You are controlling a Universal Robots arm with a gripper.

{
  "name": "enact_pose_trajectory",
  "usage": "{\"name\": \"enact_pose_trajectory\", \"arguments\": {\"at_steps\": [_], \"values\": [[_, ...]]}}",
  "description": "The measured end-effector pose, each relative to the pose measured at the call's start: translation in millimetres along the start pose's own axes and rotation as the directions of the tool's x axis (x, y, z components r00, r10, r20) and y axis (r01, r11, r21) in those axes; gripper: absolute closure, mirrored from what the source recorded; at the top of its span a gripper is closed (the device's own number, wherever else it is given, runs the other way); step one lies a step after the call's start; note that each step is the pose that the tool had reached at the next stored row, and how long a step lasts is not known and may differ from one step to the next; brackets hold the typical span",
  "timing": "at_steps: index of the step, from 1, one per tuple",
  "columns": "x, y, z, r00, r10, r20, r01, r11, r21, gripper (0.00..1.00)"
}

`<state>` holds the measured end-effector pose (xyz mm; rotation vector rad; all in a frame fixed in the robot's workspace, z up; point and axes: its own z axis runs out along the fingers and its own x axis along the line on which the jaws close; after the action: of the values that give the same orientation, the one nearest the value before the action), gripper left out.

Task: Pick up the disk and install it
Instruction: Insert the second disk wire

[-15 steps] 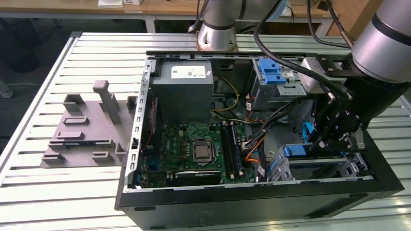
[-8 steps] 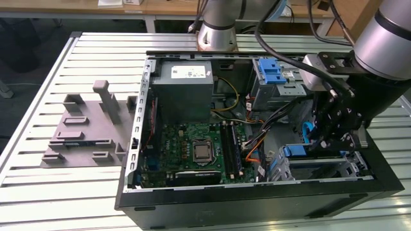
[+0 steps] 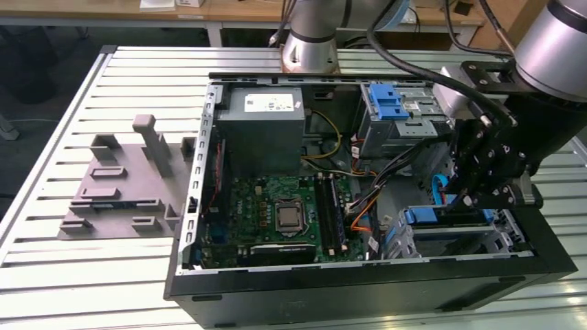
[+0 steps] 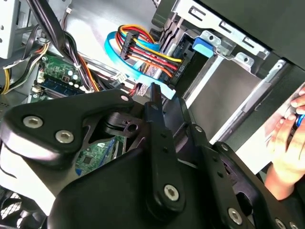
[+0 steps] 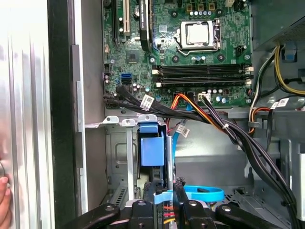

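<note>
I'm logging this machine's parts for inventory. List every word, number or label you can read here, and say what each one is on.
No text is legible enough to quote.
White sticker on the grey power-supply box: print too small to read.
White cable tags in the first wrist view: blurred.
Motherboard markings: too small.
Disk, blue carrier showing: no print visible.

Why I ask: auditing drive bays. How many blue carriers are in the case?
2. One blue carrier sits in the upper cage near the power supply; the other is in the lower bay by the gripper. The arm may hide more.
</note>
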<state>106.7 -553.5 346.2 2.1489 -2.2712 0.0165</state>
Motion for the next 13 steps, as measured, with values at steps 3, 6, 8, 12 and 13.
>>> {"name": "enact_pose_trajectory", "arguments": {"at_steps": [3, 6, 8, 12, 13], "values": [[0.1, 0.0, -4.1, 1.0, 0.0, 0.0001, 0.0, 1.0, -0.0002, 0.71], [0.1, 0.0, -4.6, 1.0, 0.0, 0.0002, 0.0, 1.0, -0.0002, 0.89], [0.1, 0.0, -4.7, 1.0, 0.0, 0.0, 0.0, 1.0, -0.0002, 0.89], [0.1, 0.0, -4.8, 1.0, 0.0, 0.0, 0.0, 1.0, -0.0003, 0.89], [0.1, 0.0, -4.8, 1.0, 0.0, 0.0, 0.0, 1.0, -0.0002, 0.89]]}}
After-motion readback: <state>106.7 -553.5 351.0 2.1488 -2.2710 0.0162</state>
